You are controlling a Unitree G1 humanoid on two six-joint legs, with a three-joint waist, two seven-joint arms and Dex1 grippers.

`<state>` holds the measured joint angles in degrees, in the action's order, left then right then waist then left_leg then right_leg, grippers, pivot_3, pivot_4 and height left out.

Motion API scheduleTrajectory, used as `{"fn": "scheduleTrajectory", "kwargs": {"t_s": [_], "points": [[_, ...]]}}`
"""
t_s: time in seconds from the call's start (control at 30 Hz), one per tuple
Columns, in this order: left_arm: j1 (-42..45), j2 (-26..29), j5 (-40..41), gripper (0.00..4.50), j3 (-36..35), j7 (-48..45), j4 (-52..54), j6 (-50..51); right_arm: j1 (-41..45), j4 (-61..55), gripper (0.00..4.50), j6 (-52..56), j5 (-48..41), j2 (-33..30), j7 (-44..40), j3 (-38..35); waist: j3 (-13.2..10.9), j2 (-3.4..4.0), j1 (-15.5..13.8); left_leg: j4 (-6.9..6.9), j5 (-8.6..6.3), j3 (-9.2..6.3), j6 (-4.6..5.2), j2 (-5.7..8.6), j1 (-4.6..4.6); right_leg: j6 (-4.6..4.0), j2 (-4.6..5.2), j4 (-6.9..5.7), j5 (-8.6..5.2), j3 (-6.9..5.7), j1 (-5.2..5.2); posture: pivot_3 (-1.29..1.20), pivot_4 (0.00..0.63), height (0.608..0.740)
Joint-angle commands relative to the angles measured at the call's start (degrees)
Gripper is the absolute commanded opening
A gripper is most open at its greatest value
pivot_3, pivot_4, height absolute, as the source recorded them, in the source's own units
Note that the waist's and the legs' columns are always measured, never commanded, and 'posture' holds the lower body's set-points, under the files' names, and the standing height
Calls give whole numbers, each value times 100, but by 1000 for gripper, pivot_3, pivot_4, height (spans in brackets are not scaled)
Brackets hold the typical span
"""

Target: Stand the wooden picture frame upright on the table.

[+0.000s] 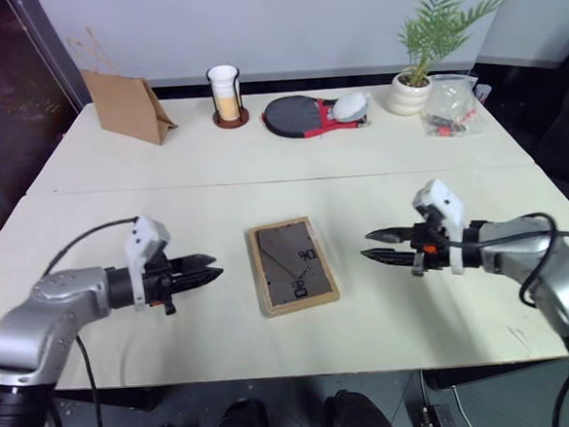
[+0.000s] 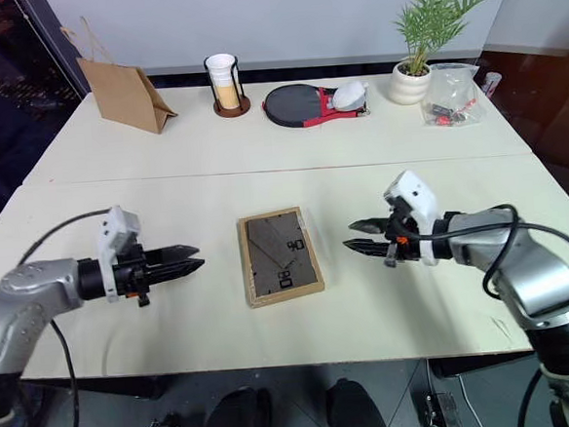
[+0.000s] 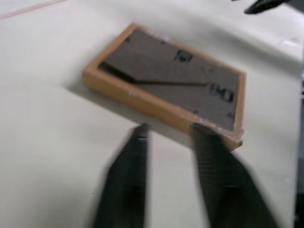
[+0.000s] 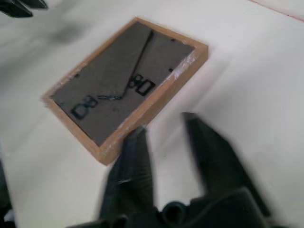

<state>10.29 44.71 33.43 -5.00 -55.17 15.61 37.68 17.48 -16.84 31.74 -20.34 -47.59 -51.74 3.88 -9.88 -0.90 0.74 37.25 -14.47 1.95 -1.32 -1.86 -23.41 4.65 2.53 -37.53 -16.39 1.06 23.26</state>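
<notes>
Two pincers flank the wooden picture frame (image 1: 292, 266), neither touching it. The left pincer (image 1: 213, 266) is on the frame's left side, black fingers slightly spread and nothing between them. The right pincer (image 1: 370, 246) is on the frame's right side, fingers spread wider, also empty. Both point inward at the frame.

The frame lies flat on the desk (image 1: 261, 156), back side up. We note a light-wood rectangular rim with squared edges and a matte dark grey backing. A thin fold-out stand lies flat against the backing, with a diagonal crease line across it. Two black marks on the backing look like "80" or "OD"; we cannot read them for sure.

The desk is pale cream, smooth and matte, with a seam line (image 1: 263, 181) running across it just beyond the frame.

Well beyond the frame, along the far edge:
- a brown paper bag (image 1: 126, 107), creased, with cord handles
- a white cup (image 1: 224, 93) in a dark round holder
- a black round paddle (image 1: 292, 115) with a red handle
- a small palm in a white ribbed pot (image 1: 410, 93)
- a clear plastic bag (image 1: 450, 106) of small parts
</notes>
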Motion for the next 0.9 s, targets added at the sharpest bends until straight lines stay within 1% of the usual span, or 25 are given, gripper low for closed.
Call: {"fn": "scheduleTrajectory", "kwargs": {"t_s": [0.03,0.1,0.2,0.27,0.4,0.53,0.9], "points": [[-117,-216,-501,19,351,276,263,-515,60,313,46,-390,703,194,362,407,1,-1,-3,1,0,1,0,0,1,0,1,0,0,1,-1,0,150,740],[-135,-373,-696,19,540,388,178,-662,69,512,46,-534,955,322,449,596,1,-1,-6,3,0,4,0,2,1,0,2,-1,0,1,-2,0,150,740],[-112,-685,-918,19,817,622,36,-718,44,683,46,-594,1080,594,427,874,2,-1,-8,6,0,5,0,3,1,0,1,-4,0,2,-1,0,150,740],[-130,-763,-1118,19,1008,633,-12,-829,55,748,46,-619,1190,756,446,1009,2,-1,2,6,0,3,0,2,1,1,0,-6,1,2,-1,0,150,740],[-123,-891,-1239,19,1135,673,-100,-874,77,619,46,-527,1146,1007,343,1135,4,-4,18,6,0,5,0,1,6,1,-2,-18,1,2,1,0,150,740],[-124,-822,-1338,19,1147,605,-155,-894,120,477,46,-385,1150,1141,229,1280,4,-4,17,6,0,5,0,0,12,0,-3,-30,0,1,2,0,150,740],[-160,-478,-1235,19,820,361,-227,-837,207,386,46,-348,1269,1307,-2,1573,6,-5,19,10,0,4,0,-1,12,0,-4,-35,0,1,4,0,150,740]]}}
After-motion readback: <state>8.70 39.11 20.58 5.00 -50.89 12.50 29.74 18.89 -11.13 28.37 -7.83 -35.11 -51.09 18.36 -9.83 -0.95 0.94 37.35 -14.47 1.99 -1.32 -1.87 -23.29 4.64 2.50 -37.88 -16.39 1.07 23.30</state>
